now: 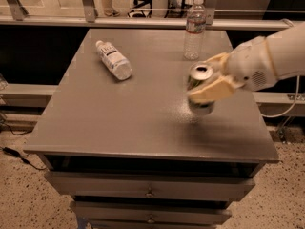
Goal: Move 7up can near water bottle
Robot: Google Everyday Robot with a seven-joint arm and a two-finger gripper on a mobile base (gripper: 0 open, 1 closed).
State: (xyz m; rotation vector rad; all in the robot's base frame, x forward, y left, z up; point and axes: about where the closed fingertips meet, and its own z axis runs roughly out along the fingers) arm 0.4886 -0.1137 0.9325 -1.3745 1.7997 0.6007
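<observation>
The jaws clasp the 7up can (200, 80) (silver top showing) near the upright water bottle (194, 27).

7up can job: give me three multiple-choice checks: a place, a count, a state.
1. The water bottle stands: A at the table's far edge; B at its front edge; C on the floor.
2. Bottles on the table: A one; B two; C three.
3. The gripper is: A open; B shut on the 7up can; C shut on a bottle.
Answers: A, it stands upright at the back. B, a second bottle lies on its side, left. B, it grips the can right of centre.
</observation>
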